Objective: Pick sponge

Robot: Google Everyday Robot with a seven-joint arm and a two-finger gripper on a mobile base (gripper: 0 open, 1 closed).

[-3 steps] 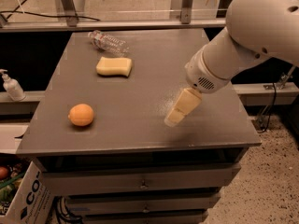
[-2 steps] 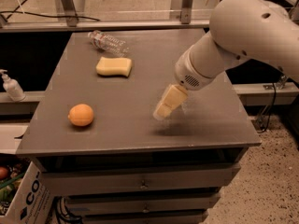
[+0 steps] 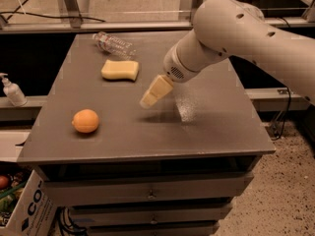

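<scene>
The bench (image 3: 221,127) is a grey-topped unit with drawers (image 3: 147,193) below its front edge. The sponge (image 3: 120,70), a pale yellow block with wavy long sides, lies flat on the rear left part of the bench top, with nothing touching it. A clear plastic bottle (image 3: 114,45) lies on its side just behind the sponge, near the rear edge. An orange fruit (image 3: 85,121) rests on the front left part of the top, well apart from the sponge. The white arm (image 3: 236,28) enters from the upper right and angles down and to the left over the middle of the bench. The gripper (image 3: 146,102) is at the arm's lower end, tilted with its yellowish tip pointing down and left, above the bench surface. It stands to the right of the sponge and nearer the front, near it but apart from it, and holds nothing visible. Whether the jaws are apart or together cannot be told from this view. A pump bottle (image 3: 12,90) stands on a ledge left of the bench. A cardboard box (image 3: 24,210) sits on the floor at lower left.
</scene>
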